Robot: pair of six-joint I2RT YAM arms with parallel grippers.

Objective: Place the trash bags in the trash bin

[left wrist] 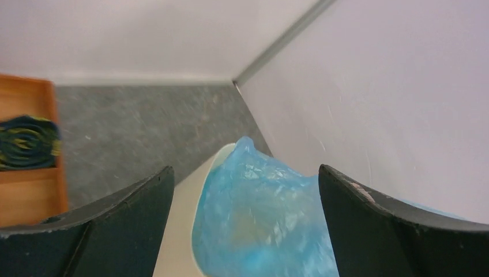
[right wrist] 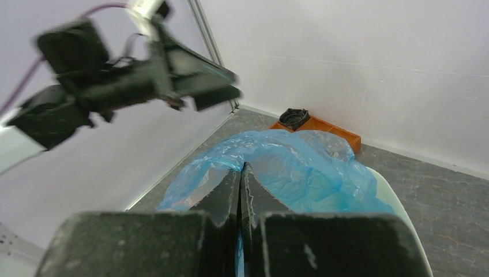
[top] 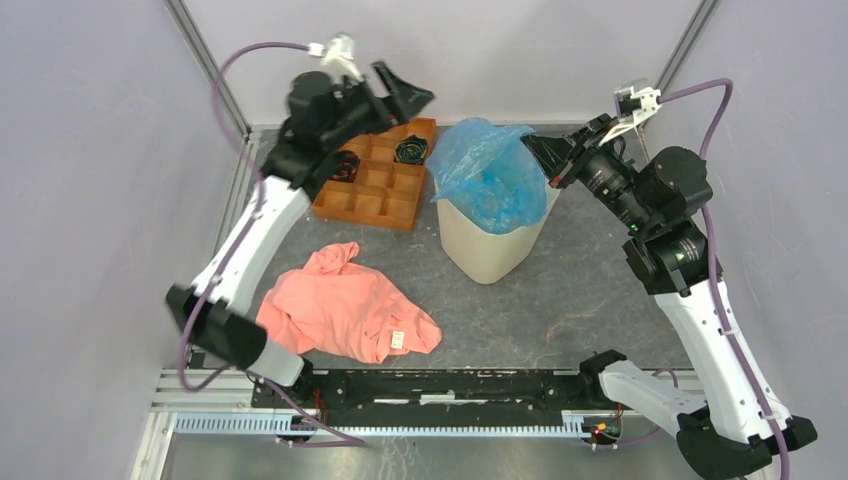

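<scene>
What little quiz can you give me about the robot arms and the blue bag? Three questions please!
1. True or false: the left gripper is open and holds nothing.
2. Pick one: what is the right gripper pinching? A) the pink cloth B) the trash bag C) the orange tray
3. Fill the gap: the blue bag hangs over the rim of the cream ____.

Key: 1 true. 2 B. 3 trash bin.
</scene>
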